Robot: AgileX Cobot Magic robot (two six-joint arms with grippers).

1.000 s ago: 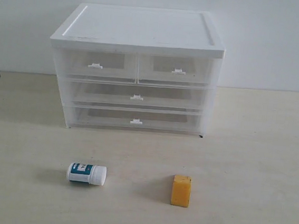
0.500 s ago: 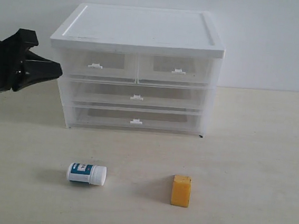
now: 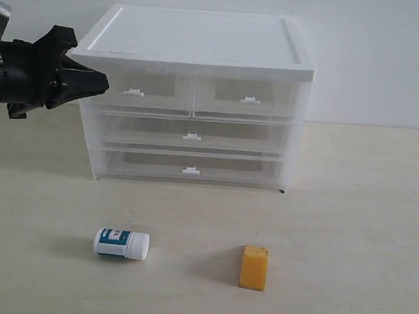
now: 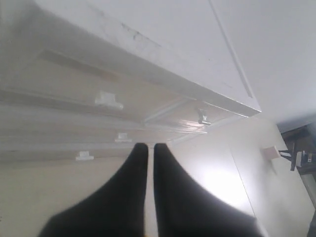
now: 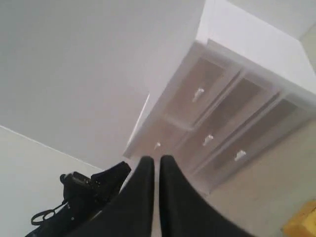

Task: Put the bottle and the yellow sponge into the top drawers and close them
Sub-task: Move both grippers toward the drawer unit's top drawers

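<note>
So the left pincer (image 3: 102, 85), matte black and pointy, is clenched on nothing, with its tip just beside the unit's top left corner. One white plastic bottle (image 3: 121, 243) lies on its side toward the tabletop's (image 3: 350, 237) near edge. Two translucent top drawers (image 3: 138, 91), both closed, sit in the white-topped unit (image 3: 198, 41) by the far edge. One blocky yellow sponge (image 3: 254, 267) stands right of the bottle. The right pincer (image 5: 158, 159) is clenched too, empty.

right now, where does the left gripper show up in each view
exterior view: left gripper on the left, tip by the drawer unit.
left wrist view: its own dark fingers, aimed at the unit's front.
right wrist view: left gripper, dark, beside the unit's far end.
shared landmark: the drawer unit.
</note>
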